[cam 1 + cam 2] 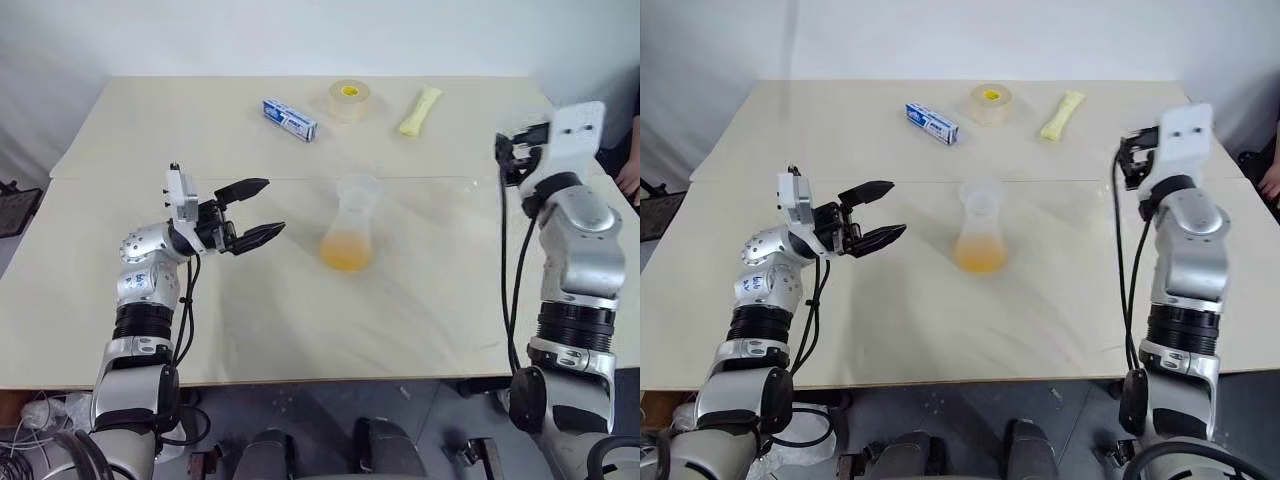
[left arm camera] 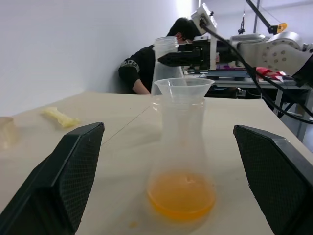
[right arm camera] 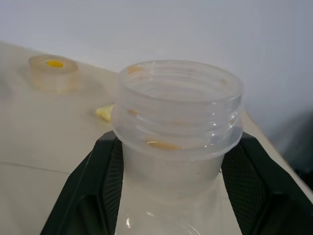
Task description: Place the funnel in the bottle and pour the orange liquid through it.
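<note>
The left pincer (image 1: 262,208) hovered over the counter (image 1: 130,150) at 9 o'clock from the bottle (image 1: 352,215), near it but not touching. Its two black fingers were spread wide and empty, with the tips pointing toward the bottle. The bottle stood upright near the centre of the counter, clear of both arms. In the left wrist view it stood between the two spread fingers and beyond them. The funnel (image 2: 186,88) sat in the bottle's mouth, its rim uppermost and its cone seated down into the neck. The orange liquid (image 1: 346,252) lay as a shallow pool in the base of the bottle. Toward the far edge of the counter, a blue-and-white box (image 1: 290,119) lay at 11 o'clock from the bottle. A tape roll (image 1: 349,99) with a yellow core lay at 12 o'clock, and a pale yellow packet (image 1: 420,110) lay at 1 o'clock. The three were well apart from the bottle. The right pincer (image 1: 512,158) was raised above the counter at 2 o'clock from the bottle. Its fingers were pinching a clear flask (image 3: 181,107) below its threaded neck. Small orange drops clung to that neck. A person's hand (image 1: 630,180) showed at the right margin, beyond the counter.
</note>
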### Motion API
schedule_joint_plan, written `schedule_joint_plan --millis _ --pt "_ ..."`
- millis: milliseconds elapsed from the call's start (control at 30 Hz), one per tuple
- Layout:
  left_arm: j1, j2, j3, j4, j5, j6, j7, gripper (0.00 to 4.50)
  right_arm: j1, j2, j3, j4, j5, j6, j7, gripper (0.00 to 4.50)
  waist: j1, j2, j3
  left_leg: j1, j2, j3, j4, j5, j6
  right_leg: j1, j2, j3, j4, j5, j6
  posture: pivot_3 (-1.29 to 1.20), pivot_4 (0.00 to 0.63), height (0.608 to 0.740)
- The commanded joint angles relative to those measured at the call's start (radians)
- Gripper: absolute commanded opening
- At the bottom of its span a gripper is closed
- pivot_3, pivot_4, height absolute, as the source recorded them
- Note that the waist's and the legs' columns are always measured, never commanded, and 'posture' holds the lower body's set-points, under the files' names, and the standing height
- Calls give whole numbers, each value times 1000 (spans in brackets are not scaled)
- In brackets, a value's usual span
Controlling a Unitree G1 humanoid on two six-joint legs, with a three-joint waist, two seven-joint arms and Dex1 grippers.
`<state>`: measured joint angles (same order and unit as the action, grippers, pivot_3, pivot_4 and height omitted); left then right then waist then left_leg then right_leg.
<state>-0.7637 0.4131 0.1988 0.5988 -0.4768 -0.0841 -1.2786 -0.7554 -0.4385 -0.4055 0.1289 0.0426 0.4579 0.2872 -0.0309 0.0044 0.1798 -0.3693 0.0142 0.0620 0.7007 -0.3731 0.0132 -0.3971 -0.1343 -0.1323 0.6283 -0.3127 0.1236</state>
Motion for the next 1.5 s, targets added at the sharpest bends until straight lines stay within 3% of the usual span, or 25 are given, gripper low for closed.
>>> schedule_joint_plan --millis 33,233,400,467,900,1067,1267,1500 --pt "-4 3 -4 -45 6 9 31 4500 16 -2 -73 21 81 -29 -35 2450 1 0 0 0 0 0 0 0 0 0 0 0 0 0 0 0 150 740" --pt "3 17 -20 -72 33 55 103 4500 67 4 -72 39 136 -53 -56 2450 0 0 0 0 0 0 0 0 0 0 0 0 0 0 0 0 150 740" --pt "16 21 -16 -125 13 105 111 4500 93 2 -62 35 164 -72 -59 4142 1 0 0 0 0 0 0 0 0 0 0 1 0 0 0 0 150 740" --pt "21 27 -16 -143 17 129 125 4500 94 -5 -56 29 167 -79 -63 4470 1 0 0 0 0 0 0 0 0 0 0 1 0 0 0 0 150 740" --pt "44 75 -35 -217 35 336 224 4500 -3 -121 -10 -19 176 -134 -39 4470 2 0 0 0 0 0 0 0 0 0 0 1 0 0 0 0 150 740" --pt "72 99 -42 -267 32 454 285 4500 -8 -177 27 -133 318 -13 146 4470 2 0 0 0 0 0 0 0 0 0 0 1 0 0 0 0 150 740" --pt "159 135 -61 -312 48 360 199 4500 224 -261 59 -426 538 115 415 4470 11 0 0 0 0 -1 0 0 0 0 0 0 0 0 0 0 150 740" --pt "239 183 -47 -286 64 199 106 4500 594 -385 111 -552 510 -1 672 4470 41 -1 0 0 0 2 3 0 0 1 0 1 -2 0 0 0 150 740"
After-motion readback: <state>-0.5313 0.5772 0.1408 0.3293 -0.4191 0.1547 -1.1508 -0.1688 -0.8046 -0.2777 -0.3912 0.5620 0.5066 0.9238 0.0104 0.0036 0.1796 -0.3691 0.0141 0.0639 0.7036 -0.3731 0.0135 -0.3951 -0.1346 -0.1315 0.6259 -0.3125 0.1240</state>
